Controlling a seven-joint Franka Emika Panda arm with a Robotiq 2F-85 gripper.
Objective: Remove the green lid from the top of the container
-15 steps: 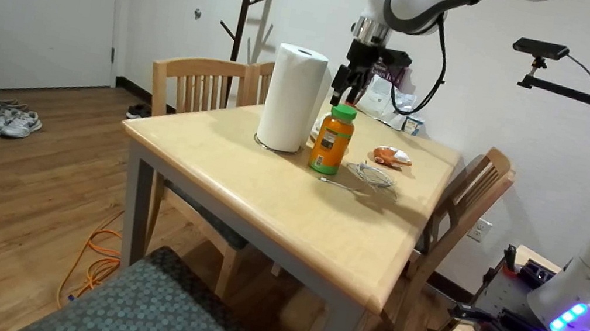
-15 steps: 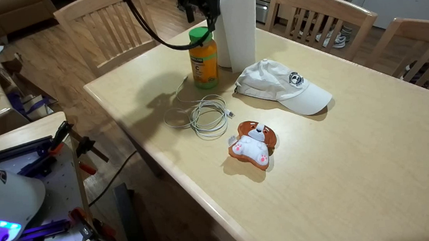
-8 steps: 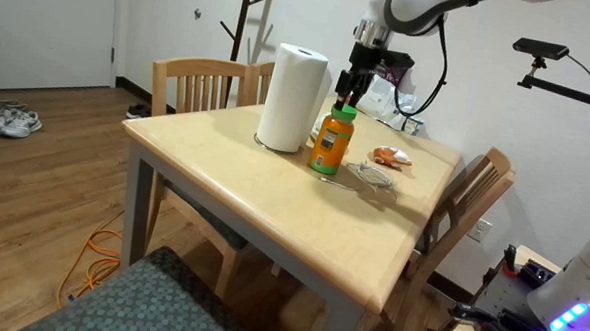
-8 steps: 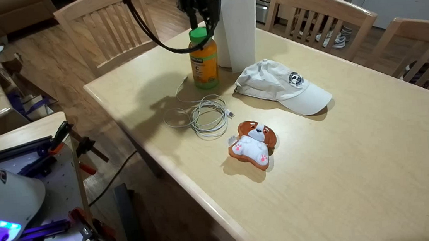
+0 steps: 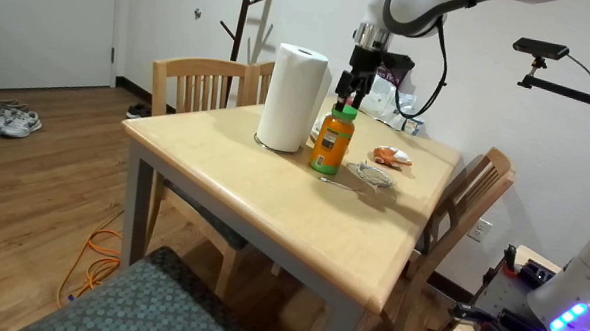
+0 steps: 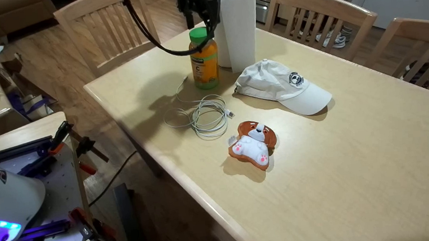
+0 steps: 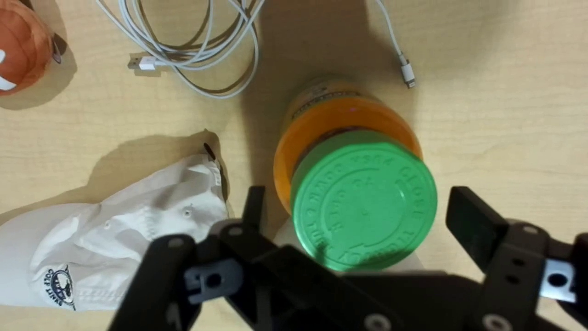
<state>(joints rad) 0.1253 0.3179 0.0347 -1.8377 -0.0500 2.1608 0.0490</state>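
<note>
White walls (image 5: 164, 20) and a plank floor (image 5: 30, 194) surround a light wooden table (image 5: 252, 173) where an orange jar (image 5: 333, 146) stands upright, its green lid (image 7: 365, 207) seated on top. In the wrist view the lid sits just right of centre: a bright green disc, low-sided, its flat face ringed with raised lettering and curved lines, only partly legible. Orange shoulders of the jar show behind it, toward the top of the frame. An exterior view shows the jar's green base, a slim green band near the top of the body and a label with a large letter C. Black and two-fingered, the gripper (image 7: 357, 204) stands with its fingers (image 7: 475, 225) spread apart, one on either side of the lid in the wrist view, a gap showing at each edge. Just beside the jar, a white paper towel roll (image 5: 292, 100) rises in the upper middle of both exterior views. In an exterior view, a white baseball cap (image 6: 277, 86), a coiled pale cable (image 6: 195, 120) and a brown-and-white dog-faced toy (image 6: 253, 146) lie near the middle of the frame.
</note>
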